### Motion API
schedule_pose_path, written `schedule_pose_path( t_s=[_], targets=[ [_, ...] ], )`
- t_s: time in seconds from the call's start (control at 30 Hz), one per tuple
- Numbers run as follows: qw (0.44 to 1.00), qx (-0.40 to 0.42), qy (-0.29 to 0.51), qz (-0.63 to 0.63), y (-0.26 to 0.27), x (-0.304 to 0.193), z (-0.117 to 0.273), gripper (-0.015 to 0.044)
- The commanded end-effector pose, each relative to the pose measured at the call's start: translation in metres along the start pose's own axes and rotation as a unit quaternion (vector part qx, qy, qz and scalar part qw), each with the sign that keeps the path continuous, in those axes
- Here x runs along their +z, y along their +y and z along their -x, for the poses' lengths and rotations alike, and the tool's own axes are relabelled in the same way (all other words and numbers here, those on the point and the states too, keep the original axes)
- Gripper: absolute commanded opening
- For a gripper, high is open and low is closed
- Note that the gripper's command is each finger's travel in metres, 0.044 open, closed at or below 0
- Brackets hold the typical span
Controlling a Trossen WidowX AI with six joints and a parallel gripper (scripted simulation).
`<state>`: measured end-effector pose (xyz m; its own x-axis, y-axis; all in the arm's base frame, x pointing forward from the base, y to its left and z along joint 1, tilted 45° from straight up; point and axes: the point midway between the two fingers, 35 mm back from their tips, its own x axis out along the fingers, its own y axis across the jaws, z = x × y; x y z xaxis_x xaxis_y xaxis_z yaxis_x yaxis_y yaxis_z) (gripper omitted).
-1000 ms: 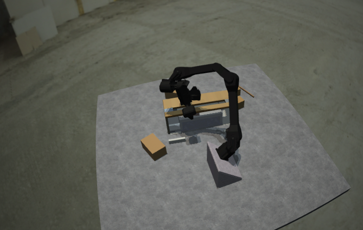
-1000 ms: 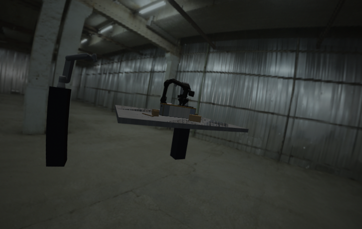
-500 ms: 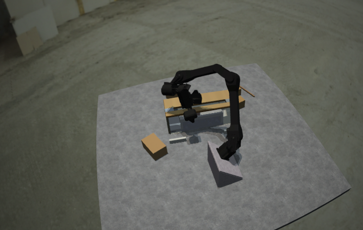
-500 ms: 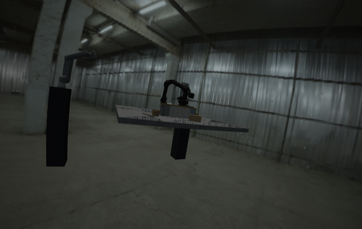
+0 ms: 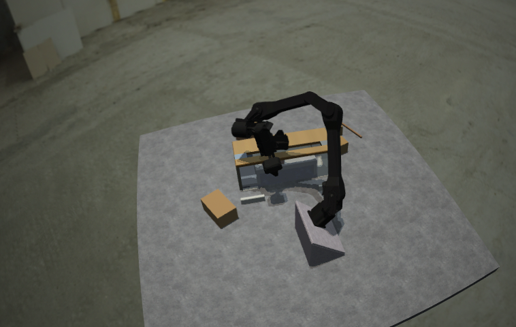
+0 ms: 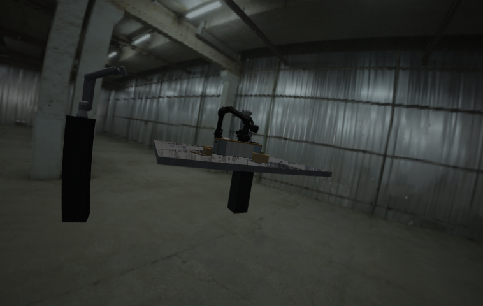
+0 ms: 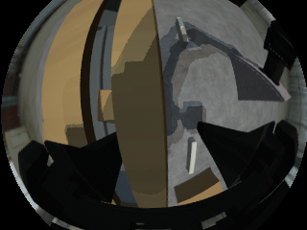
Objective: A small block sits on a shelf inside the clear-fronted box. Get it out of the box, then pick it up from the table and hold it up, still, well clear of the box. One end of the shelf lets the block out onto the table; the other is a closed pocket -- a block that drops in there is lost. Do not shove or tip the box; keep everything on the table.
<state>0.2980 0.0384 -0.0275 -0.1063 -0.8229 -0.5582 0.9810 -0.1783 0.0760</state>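
Observation:
The box has tan top boards with a long slot between them and a clear front. My gripper is open and empty, above the front top board, with one finger to each side of that board in the wrist view. A small tan piece shows in the slot in the wrist view, ahead of the left finger; I cannot tell whether it is the block or part of the box. The shelf is mostly hidden by the boards, the arm and dark shadow.
A tan block lies front left of the box. A pale strip lies beside it. A grey wedge stands at the arm's base. A thin stick lies beyond the box's right end. Another tan block is behind the box.

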Motion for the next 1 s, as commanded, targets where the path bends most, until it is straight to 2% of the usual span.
schedule_pose_path(
  t_s=[0.0,0.97],
  targets=[
    [1.0,0.0,-0.001,0.0,0.001,0.008,-0.003,0.04],
    [1.0,0.0,-0.003,0.001,0.001,0.064,-0.015,0.04]
  ],
)
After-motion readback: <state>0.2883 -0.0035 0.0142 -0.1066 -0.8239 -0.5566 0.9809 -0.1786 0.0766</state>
